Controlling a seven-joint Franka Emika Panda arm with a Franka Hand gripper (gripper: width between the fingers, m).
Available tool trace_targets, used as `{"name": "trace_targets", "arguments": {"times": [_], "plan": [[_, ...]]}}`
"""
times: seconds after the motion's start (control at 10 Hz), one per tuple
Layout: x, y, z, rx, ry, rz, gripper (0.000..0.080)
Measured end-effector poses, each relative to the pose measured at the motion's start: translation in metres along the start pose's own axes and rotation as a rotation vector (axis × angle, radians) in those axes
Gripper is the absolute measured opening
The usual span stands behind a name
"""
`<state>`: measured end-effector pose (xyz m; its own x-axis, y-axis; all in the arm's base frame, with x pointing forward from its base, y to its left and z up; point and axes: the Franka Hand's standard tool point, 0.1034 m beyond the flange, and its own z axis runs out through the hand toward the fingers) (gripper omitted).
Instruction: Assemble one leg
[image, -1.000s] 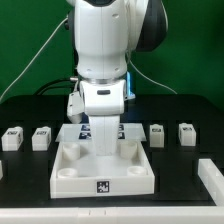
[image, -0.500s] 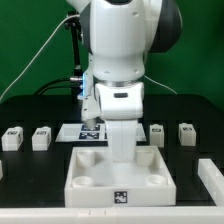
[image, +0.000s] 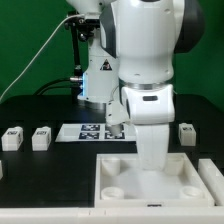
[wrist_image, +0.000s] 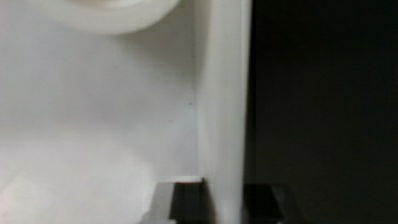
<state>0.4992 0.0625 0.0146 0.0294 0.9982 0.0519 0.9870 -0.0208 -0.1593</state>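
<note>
The big white panel (image: 124, 171) with round corner sockets lies at the front, toward the exterior view's right. My gripper (image: 151, 152) reaches down onto its back wall, mostly hidden by the wrist. In the wrist view the gripper (wrist_image: 228, 204) has one dark finger (wrist_image: 189, 205) on each side of the panel's (wrist_image: 89, 120) wall, closed on it. Small white legs with marker tags stand in a row behind: two at the left (image: 12, 139) (image: 41, 137) and one at the right (image: 186, 132). Any other leg is hidden behind the arm.
The marker board (image: 88, 132) lies flat between the legs, behind the panel. A green backdrop and a black stand with cables rise at the back. The tabletop is black.
The arm and the white panel have slid together toward the exterior view's right and a little nearer the front. The legs have not moved.
</note>
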Motion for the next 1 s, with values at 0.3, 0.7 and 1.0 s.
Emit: {"name": "trace_targets", "arguments": {"times": [0.3, 0.7, 1.0], "plan": [[0.0067, 0.0011, 0.0001, -0.002, 0.002, 0.024, 0.0075], [0.0055, 0.0009, 0.0003, -0.001, 0.002, 0.031, 0.0295], [0.0037, 0.0011, 0.0003, -0.001, 0.002, 0.034, 0.0599]]}}
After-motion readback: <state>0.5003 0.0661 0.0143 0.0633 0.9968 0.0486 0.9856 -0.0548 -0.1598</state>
